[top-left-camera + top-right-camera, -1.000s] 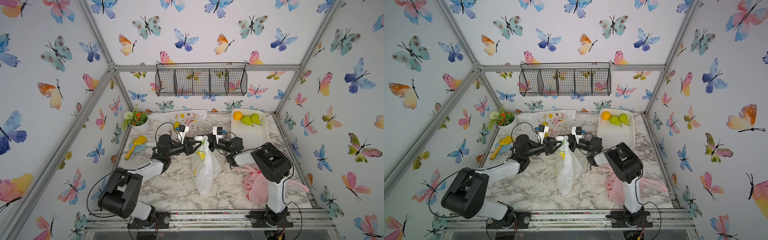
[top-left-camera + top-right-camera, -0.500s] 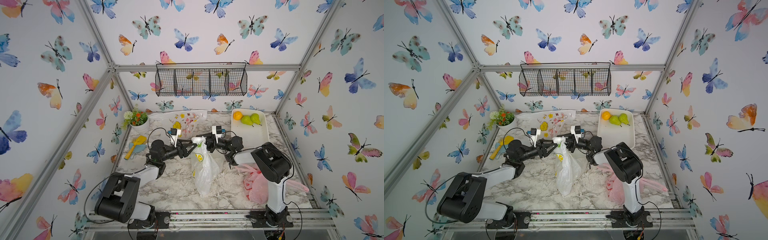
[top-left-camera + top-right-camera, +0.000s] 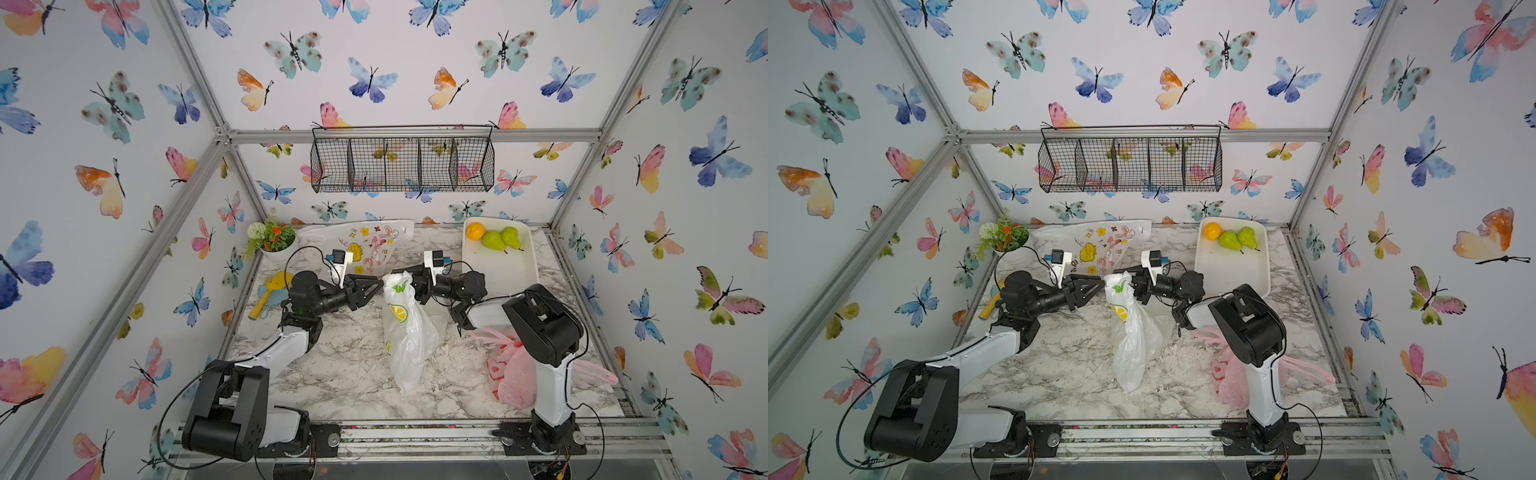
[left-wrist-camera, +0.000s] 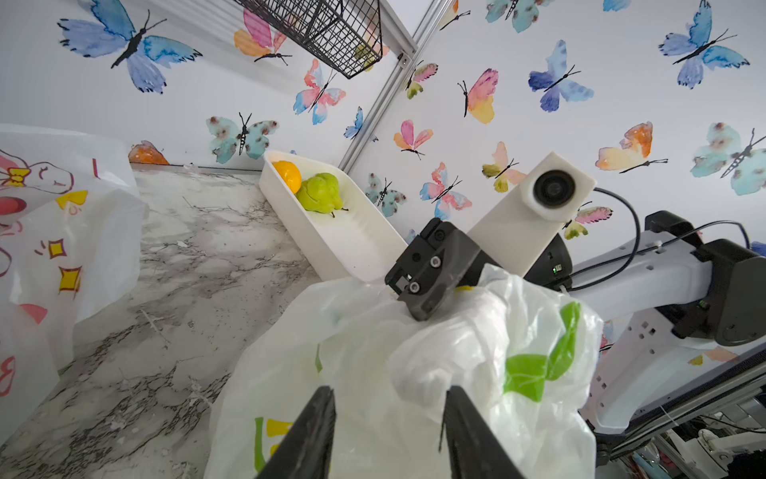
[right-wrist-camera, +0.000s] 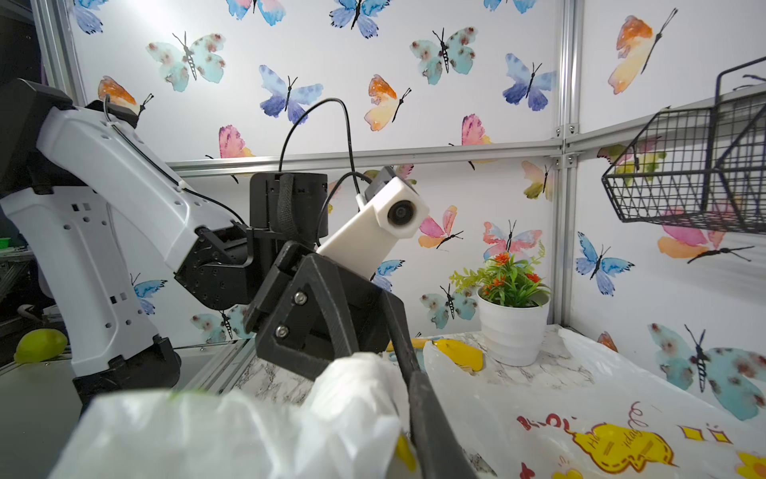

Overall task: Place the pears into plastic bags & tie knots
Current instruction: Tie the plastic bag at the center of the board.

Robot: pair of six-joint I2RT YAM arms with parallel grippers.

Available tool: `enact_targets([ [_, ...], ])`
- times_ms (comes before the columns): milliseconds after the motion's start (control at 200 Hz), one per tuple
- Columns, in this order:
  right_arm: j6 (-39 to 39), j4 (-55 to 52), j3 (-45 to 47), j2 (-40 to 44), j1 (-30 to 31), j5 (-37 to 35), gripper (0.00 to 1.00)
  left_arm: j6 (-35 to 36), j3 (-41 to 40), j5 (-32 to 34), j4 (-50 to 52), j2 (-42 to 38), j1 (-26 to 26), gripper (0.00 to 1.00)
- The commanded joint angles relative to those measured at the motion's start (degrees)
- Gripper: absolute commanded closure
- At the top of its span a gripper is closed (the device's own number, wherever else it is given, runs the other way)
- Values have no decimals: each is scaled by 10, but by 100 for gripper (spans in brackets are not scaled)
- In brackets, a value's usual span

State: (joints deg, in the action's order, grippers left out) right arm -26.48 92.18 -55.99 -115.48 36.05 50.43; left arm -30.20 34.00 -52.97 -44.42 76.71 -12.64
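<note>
Far-left corner: you have a potted flower plant (image 3: 274,245) against the back wall. A yellow plastic toy (image 3: 272,286) lies just in front of it on the marble table (image 3: 332,374).
Left gripper: your left gripper (image 3: 374,293) hangs above the table and points at the lemon-print bag (image 3: 409,345) from that bag's left. Its jaws stand apart, released, with nothing clamped between them.
Doodle-print bag: the doodle-print bag (image 3: 365,241) lies flat at the back of the table, behind both grippers. Neither one touches it.
Lemon-print bag: it stands at the table's middle, between your two grippers, its bottom resting on the marble and its top raised. In the left wrist view the bunched top (image 4: 418,373) sits just ahead of the left fingertips (image 4: 321,419), in line with the gap between them. You cannot tell what the bag holds.
Knot: the top is gathered into a lump, but you cannot tell whether it is tied.
Right gripper: your right gripper (image 3: 409,280) is clenched on the bag's bunched top from the right and holds it up.
White tray: the white tray (image 3: 498,274) sits at the back right, well apart from both grippers. At its far end it holds an orange (image 3: 475,231) and two green pears (image 3: 493,240), the three side by side.
Pink bag: the pink bag (image 3: 515,378) lies crumpled on the table at the right, near the right arm's base and partly hidden by that arm. Its contents do not show.
</note>
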Motion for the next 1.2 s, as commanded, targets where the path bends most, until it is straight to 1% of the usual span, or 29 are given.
enact_targets([
  [0, -7, 11, -12, 2, 4, 15, 81, 0, 17, -36, -30, 6, -2, 56],
  [205, -7, 5, -17, 1, 4, 20, 81, 8, 17, -49, -33, 15, -9, 54],
  [350, -8, 5, -18, 1, 5, 25, 81, 7, 32, -50, -35, 33, -13, 57],
  [631, -8, -1, -19, -2, 8, 27, 81, -5, 49, -65, -59, 50, -47, 59],
  [686, -8, -2, -19, -2, 8, 27, 81, -8, 50, -68, -64, 50, -49, 61],
  [721, -8, -2, -18, -3, 8, 27, 81, -8, 50, -71, -65, 50, -50, 63],
  [751, -7, -2, -17, -2, 7, 27, 81, -7, 50, -72, -67, 49, -50, 66],
  [846, -6, 0, -12, 1, 7, 22, 81, -3, 51, -67, -59, 42, -47, 83],
  [886, -5, 0, -8, 5, 7, 18, 81, 1, 50, -66, -53, 38, -44, 88],
  [931, -2, 1, 1, 11, 7, 11, 79, 4, 51, -64, -44, 34, -40, 95],
  [976, 6, -1, 15, 22, 5, -11, 75, 9, 53, -65, -26, 30, -31, 99],
  [1016, 14, -11, 28, 36, 2, -31, 71, 19, 56, -68, -1, 26, -22, 100],
  [1041, 19, -19, 37, 48, -1, -45, 67, 28, 58, -71, 14, 25, -17, 100],
  [1101, 41, -68, 60, 84, -8, -81, 60, 59, 66, -82, 53, 22, -6, 100],
  [1141, 69, -132, 71, 113, -12, -109, 58, 86, 77, -85, 94, 24, -4, 100],
  [1196, 117, -254, 79, 152, -17, -142, 57, 129, 99, -84, 163, 27, -3, 100],
])
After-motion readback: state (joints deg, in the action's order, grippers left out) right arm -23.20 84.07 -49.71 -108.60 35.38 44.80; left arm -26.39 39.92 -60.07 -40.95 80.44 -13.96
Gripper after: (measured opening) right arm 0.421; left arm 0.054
